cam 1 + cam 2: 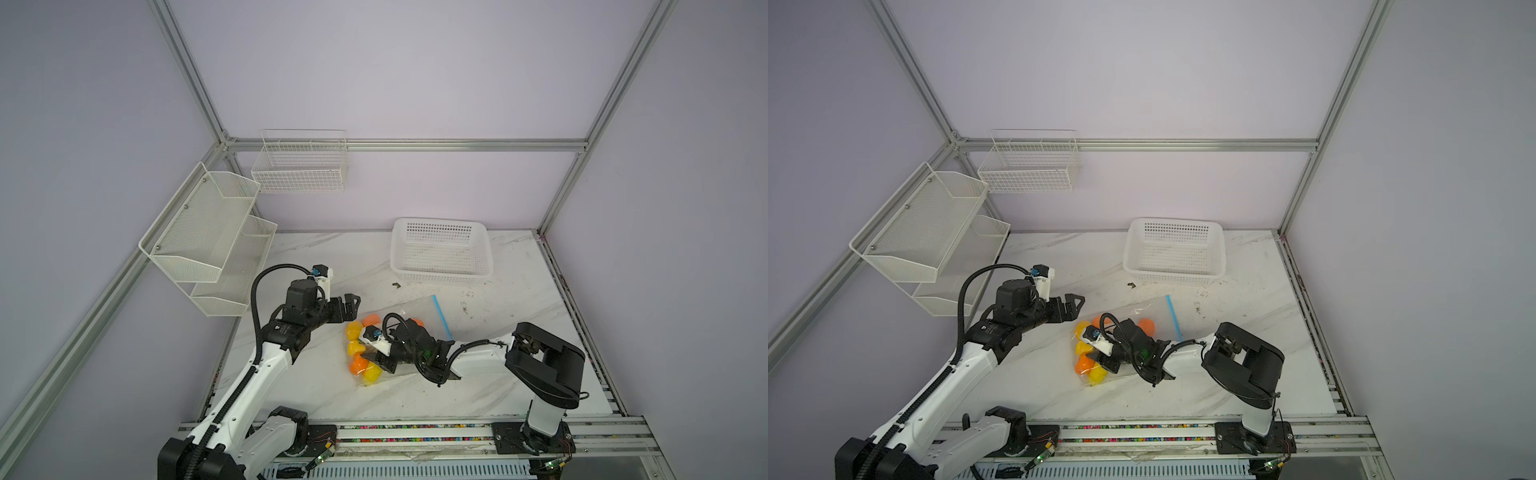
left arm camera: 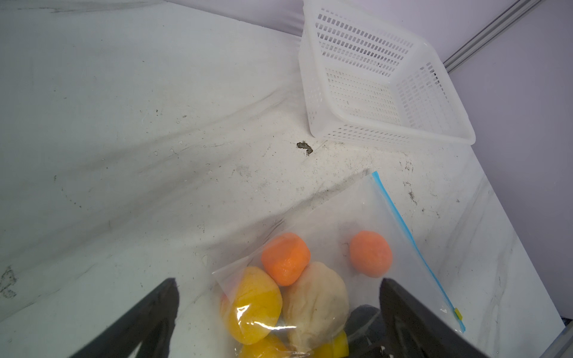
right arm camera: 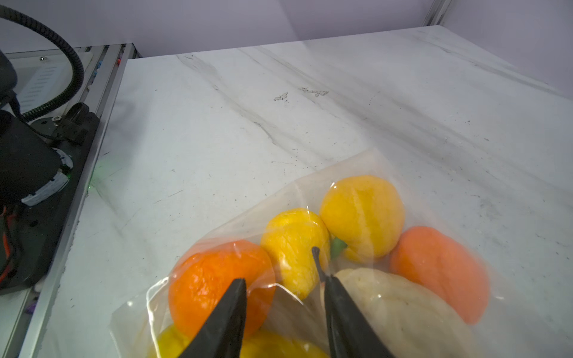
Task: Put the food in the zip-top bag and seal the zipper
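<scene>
- Right wrist view: right fingers (image 3: pixel 228 316) sit low over the zip-top bag (image 3: pixel 356 172), roughly half apart. A thin fruit stem shows in the gap, and nothing is plainly pinched. Can't tell whether they press on the film or reach inside the bag.
- Left fingers (image 2: pixel 409 319) are spread fully wide and hold nothing, poised just beside the bag's loaded end.
- Bag lies flat on the tabletop (image 1: pixel 332 395) between the two arms, well apart from the white basket (image 1: pixel 440 272) in both top views.
- Food (image 3: pixel 362 214) is bunched at the end away from the zipper (image 2: pixel 400 220): orange balls, yellow pieces, a cream lumpy ball (image 2: pixel 313 303). One orange ball (image 2: pixel 370 252) sits apart from the rest, nearer the strip.
- Handling, my guess: the fruit looks light and a bit squashy. The film looks thin, slick and crinkly, with no stiffness of its own. Lifted by the film, the load would likely roll toward the mouth.
- Best hold looks like the blue strip, the one firm line on the bag. Pin one end with one set of fingers and take the small slider tab (image 2: pixel 458 314) with the other.
- Can't tell whether the strip is pressed shut along its length.
- Tab is tiny, so it wants a narrow pinch. The film beside it will probably bunch if pulled without a counter-hold.
</scene>
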Action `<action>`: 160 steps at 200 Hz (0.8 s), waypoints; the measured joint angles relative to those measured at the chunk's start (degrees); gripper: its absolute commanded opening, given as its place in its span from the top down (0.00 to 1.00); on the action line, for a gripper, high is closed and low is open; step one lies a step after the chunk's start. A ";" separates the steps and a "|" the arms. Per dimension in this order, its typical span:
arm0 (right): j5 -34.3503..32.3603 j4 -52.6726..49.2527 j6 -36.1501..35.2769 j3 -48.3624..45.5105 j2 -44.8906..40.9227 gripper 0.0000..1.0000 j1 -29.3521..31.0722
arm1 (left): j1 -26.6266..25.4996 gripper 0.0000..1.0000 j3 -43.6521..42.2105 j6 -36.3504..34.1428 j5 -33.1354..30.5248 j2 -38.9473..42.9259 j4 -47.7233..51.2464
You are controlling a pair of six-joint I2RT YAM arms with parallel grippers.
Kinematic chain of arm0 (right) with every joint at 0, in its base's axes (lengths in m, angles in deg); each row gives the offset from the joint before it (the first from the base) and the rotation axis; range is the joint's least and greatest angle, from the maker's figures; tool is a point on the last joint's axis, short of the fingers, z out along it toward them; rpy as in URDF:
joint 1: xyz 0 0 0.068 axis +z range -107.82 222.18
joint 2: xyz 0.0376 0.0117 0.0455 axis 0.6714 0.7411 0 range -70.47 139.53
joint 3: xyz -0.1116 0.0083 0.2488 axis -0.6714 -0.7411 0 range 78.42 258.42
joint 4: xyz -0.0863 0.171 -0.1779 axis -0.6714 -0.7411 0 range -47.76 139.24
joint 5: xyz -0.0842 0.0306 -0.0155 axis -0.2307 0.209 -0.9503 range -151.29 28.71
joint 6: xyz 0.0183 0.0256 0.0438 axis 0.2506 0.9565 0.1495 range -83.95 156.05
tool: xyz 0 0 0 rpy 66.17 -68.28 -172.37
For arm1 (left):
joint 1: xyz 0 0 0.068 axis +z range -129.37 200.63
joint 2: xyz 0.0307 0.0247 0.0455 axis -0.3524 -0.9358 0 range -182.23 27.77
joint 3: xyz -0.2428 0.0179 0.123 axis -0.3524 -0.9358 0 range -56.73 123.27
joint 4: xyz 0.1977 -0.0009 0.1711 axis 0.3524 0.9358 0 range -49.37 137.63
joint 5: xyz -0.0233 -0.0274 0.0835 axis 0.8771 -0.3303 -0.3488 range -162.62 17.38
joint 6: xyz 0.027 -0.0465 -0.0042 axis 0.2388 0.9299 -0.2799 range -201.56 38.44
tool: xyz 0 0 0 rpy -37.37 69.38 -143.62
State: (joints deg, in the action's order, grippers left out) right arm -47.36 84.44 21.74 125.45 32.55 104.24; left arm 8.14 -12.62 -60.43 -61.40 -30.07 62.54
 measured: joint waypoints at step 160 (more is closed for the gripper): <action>-16.57 -10.73 4.35 0.15 -21.68 0.25 1.84 | 0.11 0.00 -9.97 15.45 3.02 3.78 1.86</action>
State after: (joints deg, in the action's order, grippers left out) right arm -63.92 73.71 26.09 125.60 10.87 106.08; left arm 8.25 -22.58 -44.98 -58.38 -26.29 64.39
